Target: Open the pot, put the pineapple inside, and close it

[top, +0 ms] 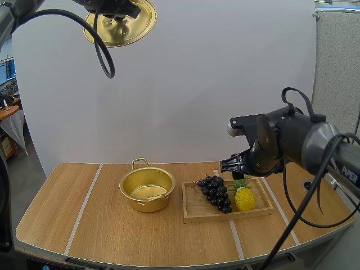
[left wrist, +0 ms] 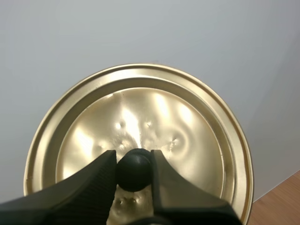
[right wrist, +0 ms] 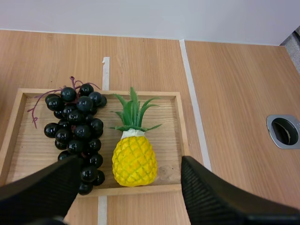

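Hovering with its fingers spread wide, the right gripper (right wrist: 127, 166) sits above the pineapple (right wrist: 134, 161), which lies in the wooden tray (right wrist: 28, 154) just beside the grapes (right wrist: 77, 126). The pick-up looks to be the step in hand: the gripper must drop and close across the yellow body without snagging the grapes. The pineapple is plump, cross-hatched and green-topped. The left gripper (left wrist: 133, 164) is clamped on the lid (left wrist: 187, 140) by its black knob, high above the open pot (top: 147, 202).
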Robot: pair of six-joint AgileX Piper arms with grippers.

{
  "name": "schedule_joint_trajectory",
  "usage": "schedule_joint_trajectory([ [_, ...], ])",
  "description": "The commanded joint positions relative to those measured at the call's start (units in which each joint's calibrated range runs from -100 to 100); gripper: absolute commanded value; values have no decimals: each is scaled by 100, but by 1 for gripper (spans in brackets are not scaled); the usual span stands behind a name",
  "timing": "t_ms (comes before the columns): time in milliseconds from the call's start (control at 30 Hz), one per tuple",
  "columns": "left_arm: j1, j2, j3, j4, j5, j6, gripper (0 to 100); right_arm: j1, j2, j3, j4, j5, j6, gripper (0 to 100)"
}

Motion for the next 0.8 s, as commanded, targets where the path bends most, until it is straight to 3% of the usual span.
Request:
schedule_joint_trajectory([
  [0,-19,-57,-40,-33,-151,-54,0,-23,309,-155,-127,-121,7,100],
  [367,-19,-57,-40,-33,-151,-54,0,-23,772,-155,-258,-584,-4,100],
  [767,-19,-57,-40,-33,-151,-54,0,-354,1346,-155,-221,-1192,-260,100],
])
